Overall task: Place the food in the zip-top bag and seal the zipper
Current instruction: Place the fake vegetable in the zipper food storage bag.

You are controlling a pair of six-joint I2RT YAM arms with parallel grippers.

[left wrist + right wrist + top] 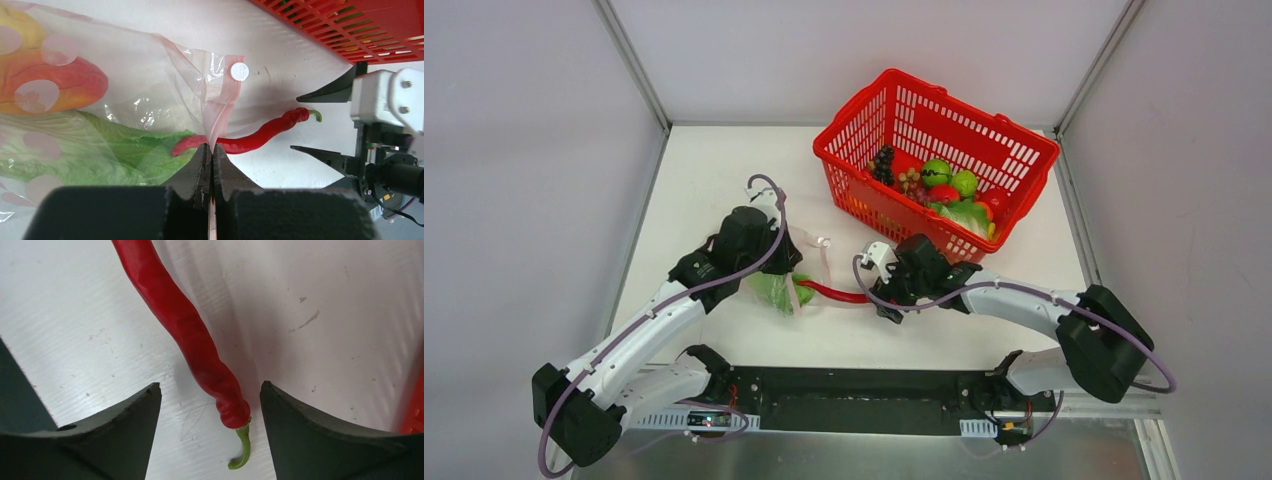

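The clear spotted zip-top bag (150,75) lies on the white table, left of centre (776,288). It holds the leafy green cabbage (95,150) and a yellow and red-orange fruit (55,82). My left gripper (210,148) is shut on the bag's pink zipper strip (223,107) and holds that edge up. A long red chili pepper (260,134) lies on the table, its tip at the bag's mouth. My right gripper (210,392) is open, low over the table. Its fingers stand on either side of the chili's (192,345) green stem end, without touching it.
A red plastic basket (1014,150) stands at the back right with dark grapes, green fruits, a leafy piece and red fruit inside. Its wall shows close to my right gripper in the right wrist view (415,415). White walls enclose the table.
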